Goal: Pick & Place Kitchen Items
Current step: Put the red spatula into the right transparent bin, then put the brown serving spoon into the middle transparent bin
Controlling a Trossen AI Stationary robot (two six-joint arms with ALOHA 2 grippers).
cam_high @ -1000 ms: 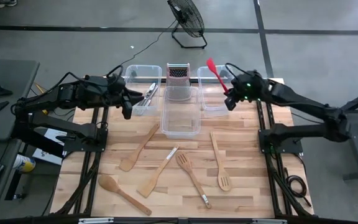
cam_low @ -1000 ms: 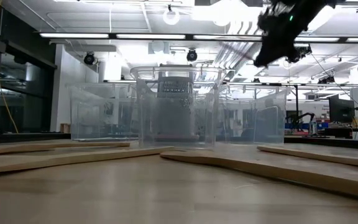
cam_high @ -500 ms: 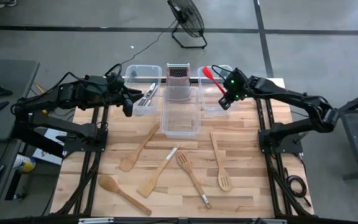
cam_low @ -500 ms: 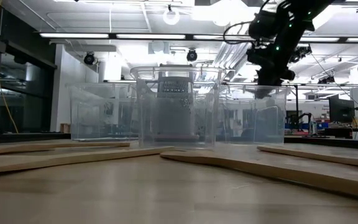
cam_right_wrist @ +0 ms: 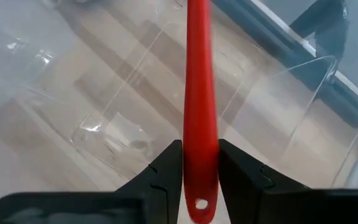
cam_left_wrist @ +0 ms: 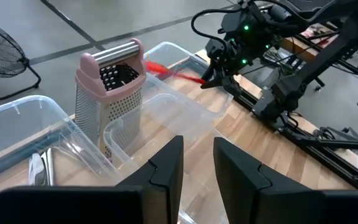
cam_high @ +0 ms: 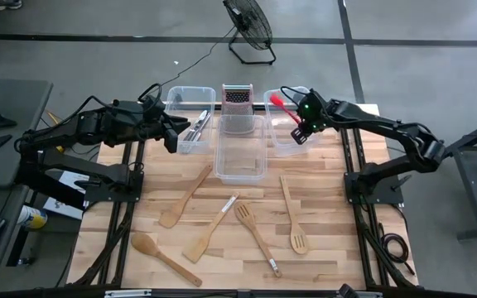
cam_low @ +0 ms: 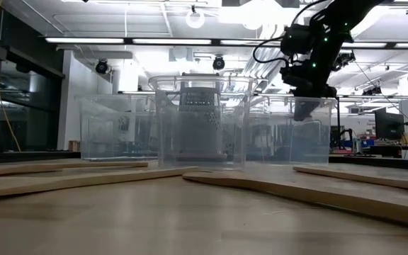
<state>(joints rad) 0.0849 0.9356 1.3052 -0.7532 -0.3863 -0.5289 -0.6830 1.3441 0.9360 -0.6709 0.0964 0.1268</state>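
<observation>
My right gripper (cam_high: 300, 124) is opening around the red spatula (cam_high: 281, 103) over the right clear bin (cam_high: 286, 136). In the low view it hangs at that bin's rim (cam_low: 304, 106). The spatula's head points toward the far left, near the grater (cam_high: 238, 108). My left gripper (cam_left_wrist: 197, 168) is open and waits beside the left bin (cam_high: 190, 116), which holds metal utensils (cam_high: 199, 124). Several wooden spoons and spatulas (cam_high: 214, 228) lie flat on the table nearer the front. My right gripper has the red spatula's handle (cam_right_wrist: 201, 155) between its two fingers, close to the free end with the hole (cam_right_wrist: 201, 204). The fingers lie across the handle. The spatula is lifted clear and slants out ahead of the fingers over the right bin.
The middle clear bin (cam_high: 240, 153) stands between the two outer bins, with the metal grater at its far end. Wooden utensils (cam_high: 291, 215) are scattered over the near half of the table. A fan (cam_high: 251, 29) stands on the floor beyond the far edge.
My right gripper has come down from high above to the right bin's rim and shifted slightly toward the table's left. The red spatula came with it, its head now lower and nearer the bin. The gripper has started to open around the handle.
</observation>
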